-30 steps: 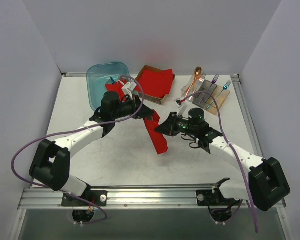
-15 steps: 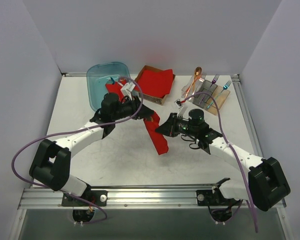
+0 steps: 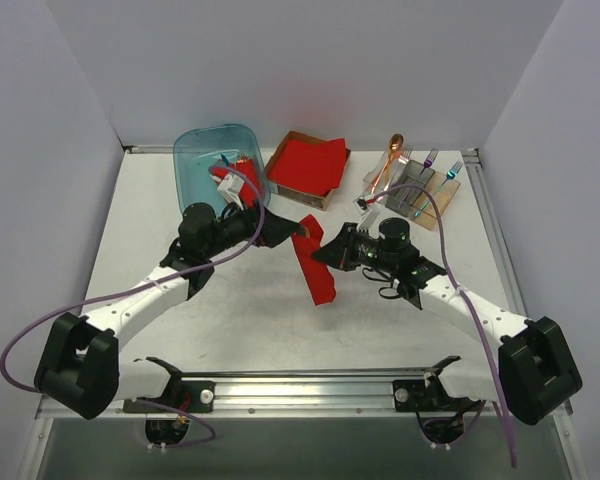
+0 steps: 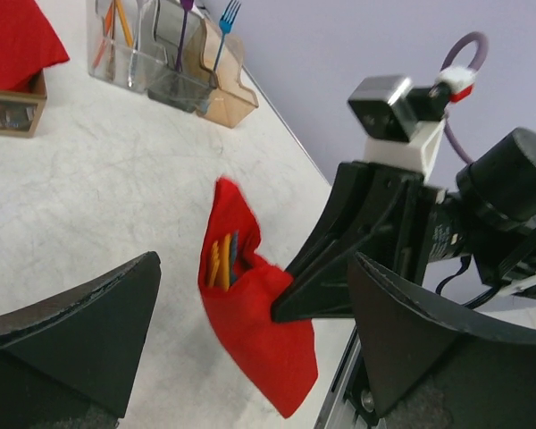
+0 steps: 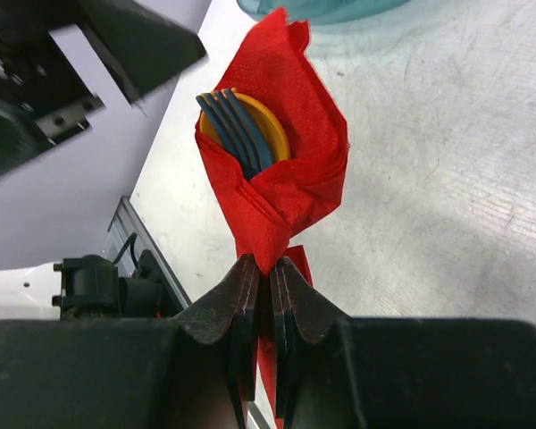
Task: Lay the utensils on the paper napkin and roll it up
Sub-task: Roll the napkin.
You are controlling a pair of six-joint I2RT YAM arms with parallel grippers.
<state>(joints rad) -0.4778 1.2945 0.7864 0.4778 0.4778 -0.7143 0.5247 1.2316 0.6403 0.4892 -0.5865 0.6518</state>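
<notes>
Near table (image 3: 230, 320) centre | right jaws pinch paper napkin (image 5: 313, 179) | left jaws apart

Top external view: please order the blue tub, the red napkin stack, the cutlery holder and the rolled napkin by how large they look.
Largest: blue tub.
Next: red stack and cutlery holder, which look about alike, so they are not ranked.
Smallest: rolled napkin.

No readable text, labels or numbers, perhaps too small
</notes>
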